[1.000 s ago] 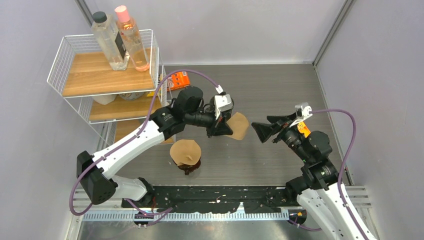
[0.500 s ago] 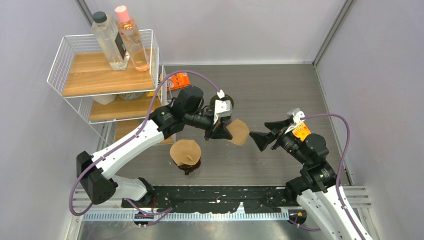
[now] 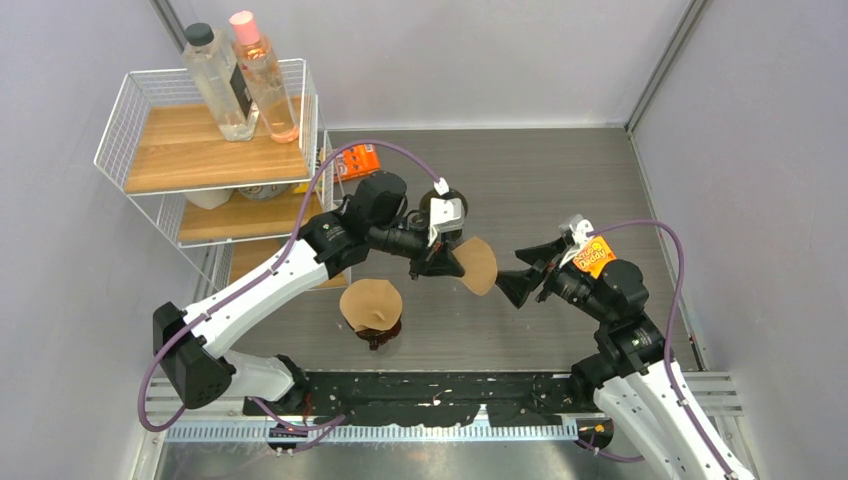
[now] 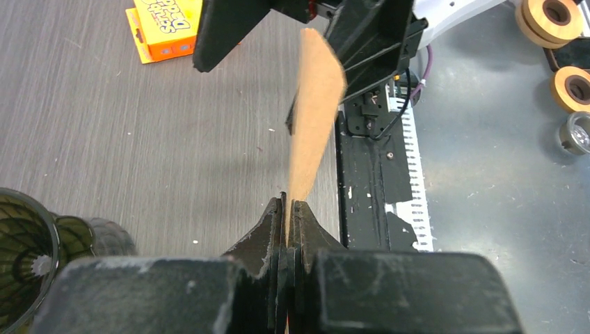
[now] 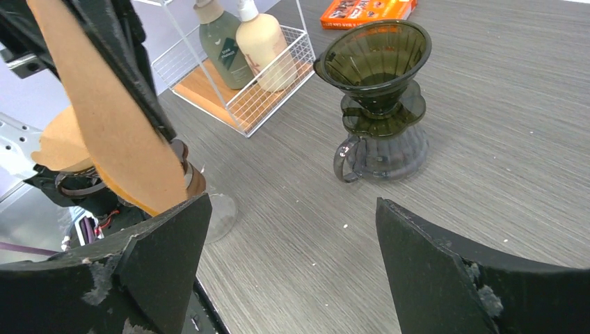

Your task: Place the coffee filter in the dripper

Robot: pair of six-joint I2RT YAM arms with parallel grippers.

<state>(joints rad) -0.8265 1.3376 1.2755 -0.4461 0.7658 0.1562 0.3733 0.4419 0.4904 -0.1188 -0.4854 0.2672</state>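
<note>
My left gripper [image 3: 452, 262] is shut on the edge of a brown paper coffee filter [image 3: 479, 266] and holds it in the air over the table's middle. In the left wrist view the filter [image 4: 316, 104] stands edge-on, rising from the closed jaws [image 4: 288, 205]. My right gripper [image 3: 515, 271] is open and empty, right next to the filter's free edge; in the right wrist view the filter [image 5: 111, 118] hangs by the left finger [image 5: 163, 257]. The dark glass dripper [image 5: 379, 59] sits empty on its carafe [image 5: 383, 149], mostly hidden behind my left wrist in the top view [image 3: 437, 197].
A stack of brown filters [image 3: 371, 303] sits on a holder near the left arm. A white wire rack [image 3: 210, 150] with bottles stands at the back left. One orange box [image 3: 357, 160] lies by the rack, another [image 3: 593, 255] by the right arm.
My right gripper has moved left, toward the held filter, staying open. My left gripper has barely moved and still holds the filter.
</note>
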